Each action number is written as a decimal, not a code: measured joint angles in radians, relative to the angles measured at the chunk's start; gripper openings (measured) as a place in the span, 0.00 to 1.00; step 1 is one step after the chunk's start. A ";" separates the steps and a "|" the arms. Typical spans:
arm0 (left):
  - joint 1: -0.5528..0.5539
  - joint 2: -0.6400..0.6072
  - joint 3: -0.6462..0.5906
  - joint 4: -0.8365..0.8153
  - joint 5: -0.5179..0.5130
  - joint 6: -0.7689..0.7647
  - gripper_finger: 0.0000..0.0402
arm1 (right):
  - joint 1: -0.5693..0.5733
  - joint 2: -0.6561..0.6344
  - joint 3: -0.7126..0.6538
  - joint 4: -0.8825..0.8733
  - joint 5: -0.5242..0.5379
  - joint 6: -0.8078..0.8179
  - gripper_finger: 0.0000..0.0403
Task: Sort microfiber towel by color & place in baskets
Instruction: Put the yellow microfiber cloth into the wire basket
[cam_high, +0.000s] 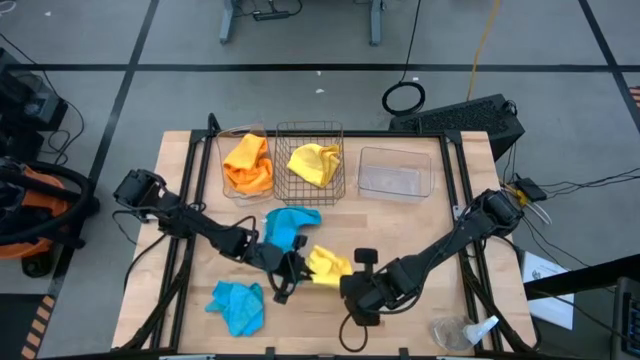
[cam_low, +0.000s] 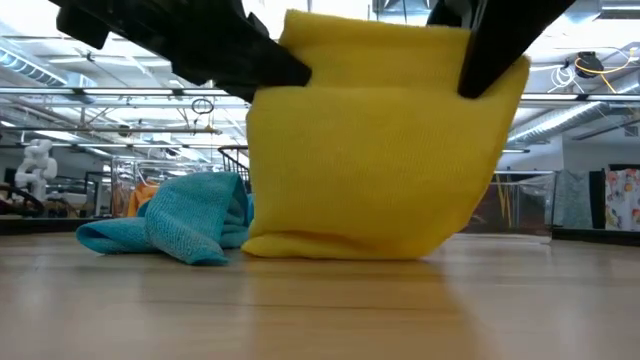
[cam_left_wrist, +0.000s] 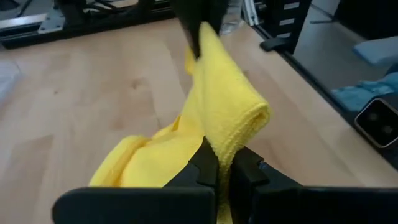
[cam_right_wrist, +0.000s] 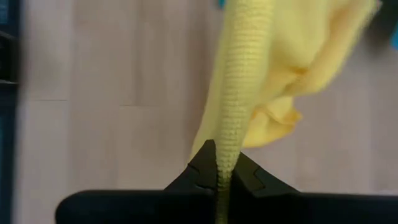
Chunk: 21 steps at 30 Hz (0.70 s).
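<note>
Three baskets stand in a row at twelve o'clock on the wooden surface (cam_high: 180, 170): a clear tub (cam_high: 228, 180) holding an orange towel (cam_high: 248, 163), a dark wire-mesh basket (cam_high: 340, 188) holding a yellow towel (cam_high: 314, 163), and a second clear tub (cam_high: 393, 171) with nothing seen inside. Loose towels number three: one blue towel (cam_high: 290, 225) at centre, another blue towel (cam_high: 238, 305) at seven o'clock, and a yellow towel (cam_high: 327, 264) at six o'clock, its lower fold touching the wood. The left hand (cam_high: 291, 270) is clamped on one edge of it and the right hand (cam_high: 351, 284) is clamped on the opposite edge. A clear bag (cam_high: 460, 332) lies at five o'clock. Beyond is a workshop with grey floor and ceiling trusses.
</note>
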 joint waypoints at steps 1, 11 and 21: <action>-0.006 0.000 0.000 0.000 0.000 -0.008 0.03 | -0.002 0.000 0.000 0.013 -0.025 -0.001 0.00; -0.054 0.068 0.002 0.003 -0.001 -0.089 0.03 | -0.004 0.001 -0.001 0.064 -0.089 0.008 0.00; -0.055 0.116 0.001 0.000 0.033 -0.209 0.03 | -0.024 0.083 -0.003 0.113 -0.207 -0.057 0.00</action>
